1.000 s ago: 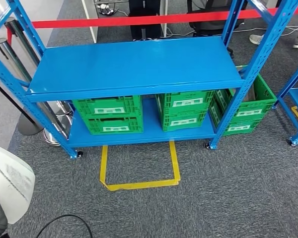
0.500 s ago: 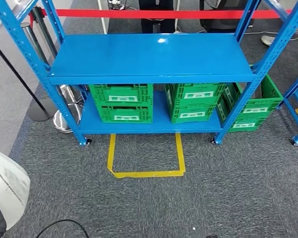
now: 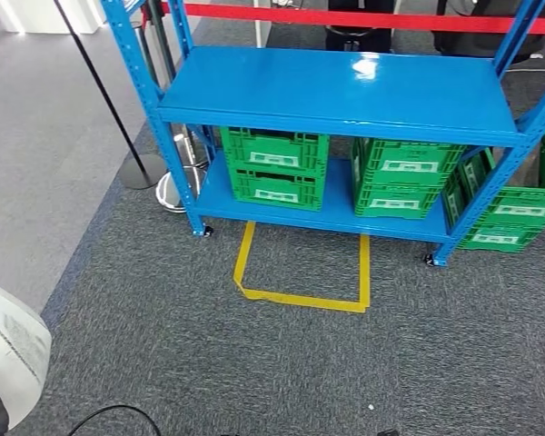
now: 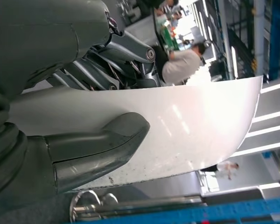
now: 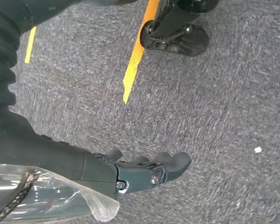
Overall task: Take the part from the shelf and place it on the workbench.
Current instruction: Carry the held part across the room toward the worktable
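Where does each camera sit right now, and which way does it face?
Head view: high on the body, facing down at the blue shelf and carpet.
Left wrist view: behind the left hand, which grips a white part.
Right wrist view: behind the hanging right hand, facing the floor.
Head and right wrist views share carpet and yellow tape.

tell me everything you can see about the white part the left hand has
The white, smooth, glossy curved part looks like a thin plastic or painted panel with one rounded edge and faint dark specks. The left hand holds it, the thick grey thumb pressed on its face and darker fingers behind. In the head view it shows at the lower left, above grey carpet.
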Available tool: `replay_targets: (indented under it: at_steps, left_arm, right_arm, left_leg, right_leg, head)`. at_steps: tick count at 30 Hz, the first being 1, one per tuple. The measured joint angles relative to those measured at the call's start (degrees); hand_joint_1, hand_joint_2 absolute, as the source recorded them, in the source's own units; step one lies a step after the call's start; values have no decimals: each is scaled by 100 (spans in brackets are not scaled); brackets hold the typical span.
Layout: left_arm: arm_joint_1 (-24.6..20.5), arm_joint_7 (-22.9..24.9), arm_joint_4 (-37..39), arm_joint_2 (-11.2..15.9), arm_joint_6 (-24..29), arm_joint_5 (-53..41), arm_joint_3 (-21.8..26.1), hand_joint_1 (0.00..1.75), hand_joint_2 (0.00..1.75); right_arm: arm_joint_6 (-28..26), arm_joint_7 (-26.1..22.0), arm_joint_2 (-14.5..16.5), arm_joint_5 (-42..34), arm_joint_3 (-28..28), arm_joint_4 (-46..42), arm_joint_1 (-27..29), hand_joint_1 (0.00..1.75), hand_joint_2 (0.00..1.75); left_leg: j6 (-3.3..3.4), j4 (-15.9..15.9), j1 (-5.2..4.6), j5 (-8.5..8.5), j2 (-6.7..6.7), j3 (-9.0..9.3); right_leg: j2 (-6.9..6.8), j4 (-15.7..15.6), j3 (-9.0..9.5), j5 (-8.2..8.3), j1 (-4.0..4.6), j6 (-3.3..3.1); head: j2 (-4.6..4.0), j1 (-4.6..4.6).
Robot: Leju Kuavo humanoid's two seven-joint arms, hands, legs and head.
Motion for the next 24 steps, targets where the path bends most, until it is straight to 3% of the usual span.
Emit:
replay_targets:
  at_steps: [2,4,5,6,7,8,9,11,12,13,14,15,16,17,18,20,22,23,24]
  left_arm:
    - [16,0,-1,-1,16,-8,-5,175,175]
    - [20,0,-12,-1,32,-13,-19,175,175]
    - [22,0,-19,0,38,-21,-26,175,175]
    - [30,0,-25,1,45,-32,-31,175,175]
    - [42,0,-28,-2,57,-42,-33,175,175]
    - [56,0,-32,-4,71,-49,-36,175,175]
    - [65,0,-35,-7,85,-51,-39,175,175]
    - [63,0,-39,-12,102,-48,-55,175,175]
    - [61,0,-40,-14,106,-49,-66,175,175]
    - [62,0,-40,-15,112,-53,-77,175,175]
    - [65,0,-40,-16,120,-59,-84,175,175]
    - [69,0,-40,-16,132,-65,-89,175,175]
    - [72,0,-40,-17,142,-68,-92,175,175]
    - [74,0,-40,-18,151,-69,-93,175,175]
    - [75,0,-40,-19,156,-69,-97,175,175]
    - [77,0,-41,-19,159,-67,-102,175,175]
    - [92,0,-44,-17,157,-60,-99,175,175]
    - [109,0,-47,-16,157,-57,-95,175,175]
    - [124,0,-50,-15,156,-55,-92,175,175]
  right_arm:
    - [-2,-16,3,6,8,0,-18,0,175]
    - [-1,-30,18,14,21,0,-20,0,175]
    - [0,-33,26,16,31,0,-26,0,175]
    - [3,-36,33,17,40,0,-33,0,175]
    - [9,-37,39,20,48,0,-44,0,175]
    - [16,-33,44,26,54,0,-53,0,175]
    - [22,-28,50,35,57,0,-52,0,175]
    - [27,-7,59,61,60,0,-29,0,175]
    - [26,3,63,72,61,0,-16,0,175]
    - [24,11,69,80,63,0,-8,0,175]
    - [21,14,75,85,67,-1,-9,0,175]
    - [19,15,81,89,74,-1,-14,0,175]
    - [16,16,87,91,82,-2,-22,0,175]
    - [14,15,93,92,89,-4,-32,0,175]
    - [10,13,100,93,95,-7,-40,0,175]
    - [3,11,125,95,99,-15,-58,0,175]
    - [3,12,163,99,106,-19,-70,0,175]
    - [5,14,184,104,112,-22,-76,0,175]
    - [8,15,206,108,119,-29,-82,0,175]
  left_leg:
    - [11,-533,12,240,145,541]
    - [77,-1374,-23,143,333,1145]
    - [119,-1643,-48,69,378,1299]
    - [158,-1783,-69,38,357,1330]
    - [201,-1841,-65,50,313,1289]
    - [251,-1876,-61,91,269,1228]
    - [304,-1909,-53,138,225,1160]
    - [397,-1914,-64,262,122,986]
    - [423,-1902,-85,331,63,892]
    - [438,-1889,-110,405,-4,797]
    - [444,-1872,-134,481,-72,694]
    - [444,-1847,-152,555,-140,582]
    - [438,-1814,-163,626,-213,468]
    - [428,-1775,-167,690,-282,368]
    - [414,-1734,-178,751,-350,284]
    - [376,-1693,-188,886,-474,184]
    - [316,-1708,-182,1027,-611,124]
    - [284,-1691,-180,1010,-609,83]
    - [250,-1597,-178,872,-533,30]
  right_leg:
    - [-142,97,-147,68,5,39]
    - [-263,173,-247,133,17,100]
    - [-322,191,-281,178,19,133]
    - [-379,199,-310,230,16,164]
    - [-390,206,-352,254,8,200]
    - [-291,242,-406,197,0,233]
    - [-131,353,-474,36,-5,258]
    - [243,887,-641,-512,-5,274]
    - [330,1248,-713,-747,1,260]
    - [371,1564,-753,-853,8,243]
    - [390,1743,-734,-799,18,218]
    - [405,1745,-637,-627,31,188]
    - [446,1552,-443,-413,45,150]
    - [563,1197,-168,-274,59,106]
    - [701,742,153,-252,62,74]
    - [890,81,547,-389,69,52]
    - [786,-62,551,-391,70,44]
    - [701,-59,503,-335,61,17]
    - [608,-62,440,-268,51,-21]
  head:
    - [0,-1]
    - [0,5]
    - [0,5]
    - [0,6]
    - [0,5]
    - [0,7]
    - [0,13]
    - [1,26]
    - [1,29]
    - [1,29]
    - [1,27]
    - [0,27]
    - [0,26]
    - [0,27]
    - [0,24]
    - [0,21]
    - [0,24]
    - [0,27]
    - [0,16]
